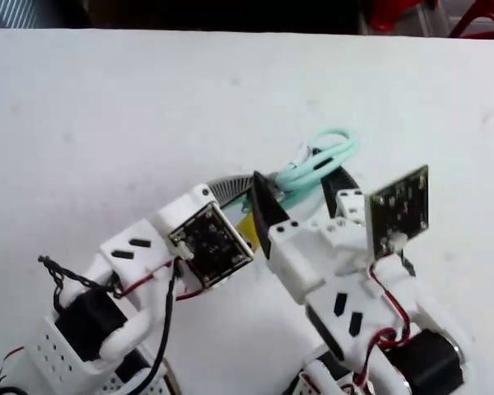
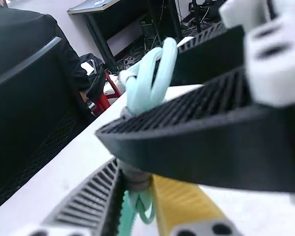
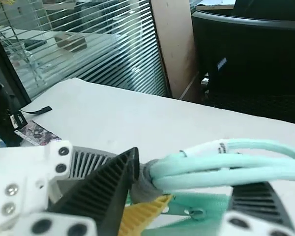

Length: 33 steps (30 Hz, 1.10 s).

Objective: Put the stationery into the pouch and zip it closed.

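Meeting over the middle of the white surface (image 1: pixel 107 107), the two arms come in from the near edge, the left one from the near left and the right one from the near right. The left pincer (image 2: pixel 135 183), with one grey ribbed finger (image 2: pixel 88 206) and one yellow finger (image 2: pixel 187 209), is closed on the strap (image 1: pixel 325 156), pinching it at the grey collar (image 3: pixel 145 181) where the mint cords gather. From there the strap's loops run off to the far right and lie just beyond the arms. The right pincer (image 3: pixel 196 177) is open: its two black fingers (image 3: pixel 105 189) stand well apart, one just beside the left pincer's tips and the other farther right, with the collar and the near ends of the cords between them. The pouch (image 3: pixel 206 202) lies beneath both pincers, mostly hidden. A strip of its teal fabric shows between the black fingers, with the zip pull (image 3: pixel 196 214) on it. Whether the zip is open or shut cannot be told. Window blinds (image 3: pixel 88 44) and a dark chair (image 3: pixel 246 54) stand in the room behind.
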### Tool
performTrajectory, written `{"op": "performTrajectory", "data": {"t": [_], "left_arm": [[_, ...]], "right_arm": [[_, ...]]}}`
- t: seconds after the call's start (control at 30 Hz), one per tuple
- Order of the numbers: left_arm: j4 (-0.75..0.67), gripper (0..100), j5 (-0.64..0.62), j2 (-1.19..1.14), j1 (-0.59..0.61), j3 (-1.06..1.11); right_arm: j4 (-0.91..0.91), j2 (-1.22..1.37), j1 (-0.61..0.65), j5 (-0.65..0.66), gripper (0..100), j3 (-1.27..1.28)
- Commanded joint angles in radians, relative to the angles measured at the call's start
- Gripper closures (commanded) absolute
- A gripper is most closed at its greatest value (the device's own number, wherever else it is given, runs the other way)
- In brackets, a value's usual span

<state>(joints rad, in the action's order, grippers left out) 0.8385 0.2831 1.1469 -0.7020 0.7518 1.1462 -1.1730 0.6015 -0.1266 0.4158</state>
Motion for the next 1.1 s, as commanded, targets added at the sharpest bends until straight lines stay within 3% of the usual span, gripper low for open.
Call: {"op": "performTrajectory", "data": {"t": [0.0, 0.33, 0.57, 0.7, 0.9, 1.07], "left_arm": [[-0.017, 98, 0.011, 0.031, 0.008, -0.011], [-0.066, 98, 0.031, 0.199, 0.005, 0.081], [-0.094, 98, 0.021, 0.223, 0.005, 0.103], [-0.094, 98, 0.018, 0.223, 0.005, 0.103], [-0.095, 98, 0.017, 0.223, 0.007, 0.103], [-0.089, 93, 0.015, 0.228, 0.008, 0.103]], "right_arm": [[-0.008, 0.094, -0.033, 0.014, 71.6, -0.080], [0.166, 0.203, 0.094, 0.141, 94.3, -0.255], [0.214, 0.203, 0.099, 0.140, 86.0, -0.258], [0.220, 0.203, 0.097, 0.147, 98.1, -0.258], [0.232, 0.202, 0.091, 0.147, 98.1, -0.269], [0.217, 0.213, -0.030, 0.140, 98.1, -0.381]]}}
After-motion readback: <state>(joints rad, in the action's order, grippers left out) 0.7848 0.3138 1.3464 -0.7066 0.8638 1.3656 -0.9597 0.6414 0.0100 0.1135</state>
